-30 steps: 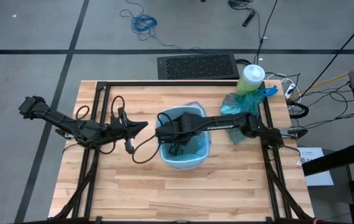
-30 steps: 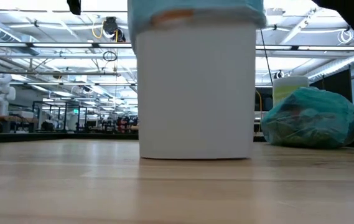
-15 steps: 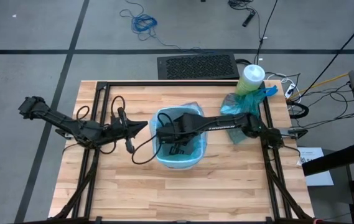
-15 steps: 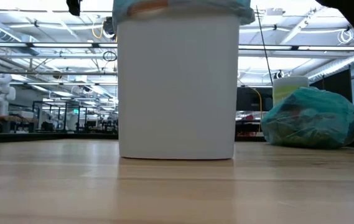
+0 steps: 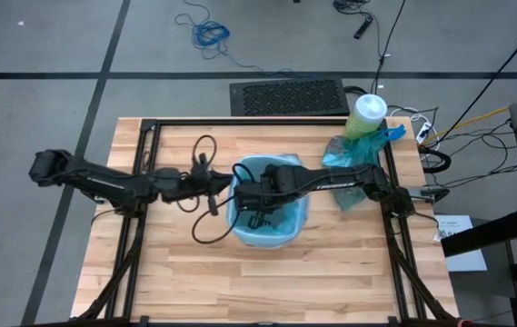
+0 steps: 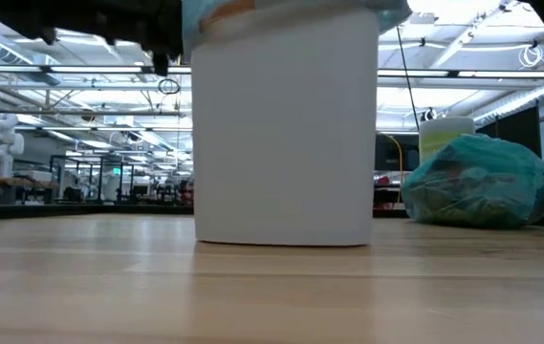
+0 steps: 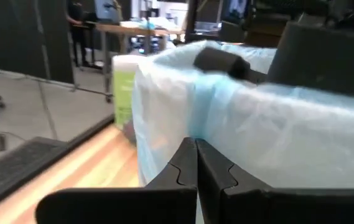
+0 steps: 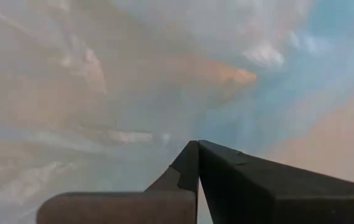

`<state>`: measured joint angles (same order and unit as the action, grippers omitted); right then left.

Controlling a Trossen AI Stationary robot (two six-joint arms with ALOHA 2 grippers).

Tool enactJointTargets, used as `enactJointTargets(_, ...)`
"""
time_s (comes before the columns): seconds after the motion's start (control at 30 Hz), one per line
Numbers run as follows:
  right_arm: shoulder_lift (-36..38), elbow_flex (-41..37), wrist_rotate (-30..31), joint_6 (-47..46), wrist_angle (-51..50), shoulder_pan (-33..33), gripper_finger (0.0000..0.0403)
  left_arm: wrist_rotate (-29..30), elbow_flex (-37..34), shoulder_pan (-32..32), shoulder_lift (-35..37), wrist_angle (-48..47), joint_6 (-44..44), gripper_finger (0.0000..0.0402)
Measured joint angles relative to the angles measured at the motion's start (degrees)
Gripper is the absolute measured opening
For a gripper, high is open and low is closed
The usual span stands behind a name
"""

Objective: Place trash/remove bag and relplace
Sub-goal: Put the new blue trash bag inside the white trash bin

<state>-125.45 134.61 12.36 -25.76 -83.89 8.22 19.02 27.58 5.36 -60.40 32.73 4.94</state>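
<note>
The pale sky-blue bag (image 5: pixel 268 207) lines the white bin (image 6: pixel 286 134) at the centre of the table (image 5: pixel 194 272), its film folded over the rim, and both arms work at it. The right gripper (image 5: pixel 256 218) is down inside the bin, its fingers (image 8: pixel 226 180) pressed together with nothing between them, the tips just beside or against the liner wall — which of the two I cannot tell. The left gripper (image 7: pixel 196 163) has its fingers (image 7: pixel 180 177) pressed together too, holding nothing, just outside the bin's wall at nine o'clock, pointed at the film that hangs over the rim. Further out, the right arm reaches in from three o'clock across the rim and the left arm stretches in from nine. The teal-green bag (image 5: pixel 353 156), full and bunched, sits well apart near the table's two o'clock corner, beside the green white-lidded canister (image 5: pixel 366 114). So removal looks done and the replacement is being seated. The risks from here, as I judge them: a push from either closed tip could slide or tip the light bin — or drag the thin film off the rim; a hard tip might also tear it.
</note>
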Motion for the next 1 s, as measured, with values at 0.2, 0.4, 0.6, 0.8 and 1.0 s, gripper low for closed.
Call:
enactJointTargets(0.2, -0.22, 0.0, -0.18, 1.18, -0.79, 0.16, 0.0, -4.75, -0.01, -3.1, -6.56, 4.12, 2.27, 0.0)
enactJointTargets(0.4, -0.31, -0.41, -0.35, 1.38, -0.53, 0.8, 0.0, -5.43, -0.03, -3.47, -6.72, 4.93, 2.28, 0.0)
enactJointTargets(0.6, -0.63, -3.67, -1.2, 2.83, -0.87, 1.28, 0.0, -5.48, -0.01, -3.48, -6.6, 4.3, 2.28, 0.0)
enactJointTargets(0.8, 1.24, -3.85, -2.06, 7.8, -1.87, 2.05, 0.0, -5.46, -0.01, -3.49, -6.6, 4.22, 2.26, 0.0)
enactJointTargets(1.0, 5.4, -3.8, -1.73, 18.41, -2.6, 3.18, 0.0, -5.46, -0.01, -3.47, -6.6, 4.2, 2.24, 0.0)
